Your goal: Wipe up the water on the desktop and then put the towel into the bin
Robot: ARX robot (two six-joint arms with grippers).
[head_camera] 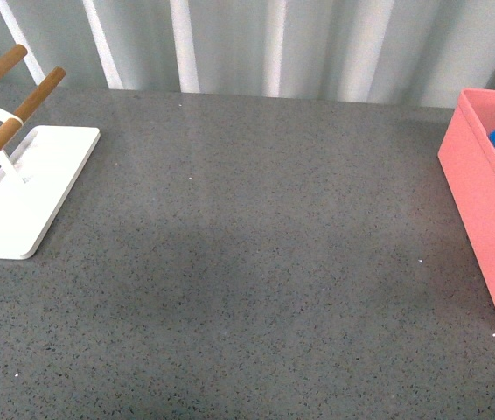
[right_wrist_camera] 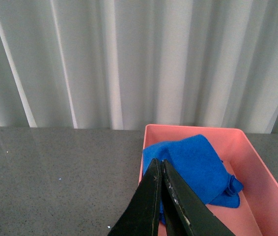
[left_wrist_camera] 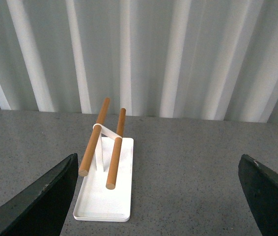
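One towel (right_wrist_camera: pixel 193 164), one bin (head_camera: pixel 484 206), one white rack (left_wrist_camera: pixel 104 191) with two wooden rods.

- Looks like a staged test/lab setup rather than a lived-in room; too sparse to tell for sure
- Backdrop: pale grey-white curtain (head_camera: pixel 265 44) w/ vertical folds hanging right behind the desktop (head_camera: pixel 247 262); hides whatever room lies beyond
- Surface: dark grey speckled stone-like top, like a kitchen counter or bench
- Props few & household-type: white stand (head_camera: pixel 20 188) w/ wooden rods at far left; salmon-pink bin (head_camera: pixel 484 201) at right edge w/ blue towel (right_wrist_camera: pixel 193 164) inside
- Robot grippers visible in wrist views: left gripper (left_wrist_camera: pixel 158 196), right gripper (right_wrist_camera: pixel 161 201); points to robotics work area
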